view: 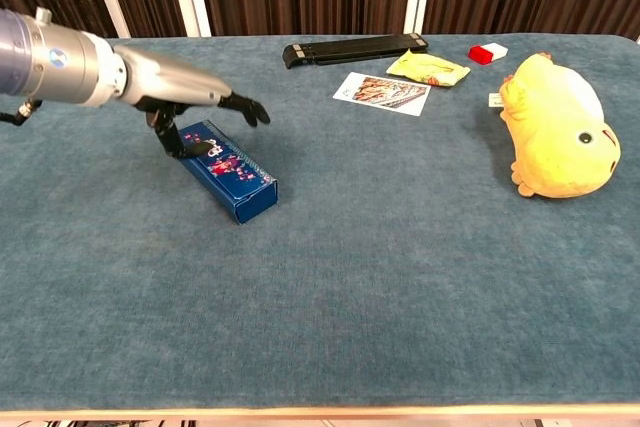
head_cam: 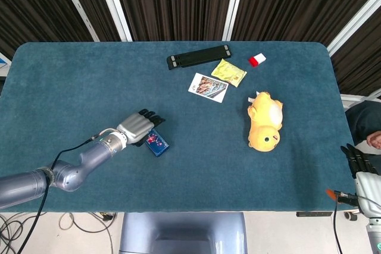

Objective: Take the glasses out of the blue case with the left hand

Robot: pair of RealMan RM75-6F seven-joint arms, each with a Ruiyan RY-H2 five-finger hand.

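Note:
The blue case [head_cam: 158, 143] [view: 236, 176] lies closed on the table's left-centre, patterned lid up; no glasses show. My left hand [head_cam: 137, 127] [view: 188, 95] hovers over the case's far left end, palm down. Its fingers [view: 246, 108] stretch out above the lid, and the thumb reaches with its tip over the lid. Nothing is held in it. My right hand [head_cam: 359, 163] stays at the table's right front corner, fingers straight, holding nothing; the chest view does not show it.
At the back lie a black bar [head_cam: 198, 56] [view: 355, 48], a yellow packet [head_cam: 229, 72], a small red-and-white item [head_cam: 256, 59] and a picture card [head_cam: 208, 87]. A yellow plush toy [head_cam: 265, 128] [view: 556, 137] lies at the right.

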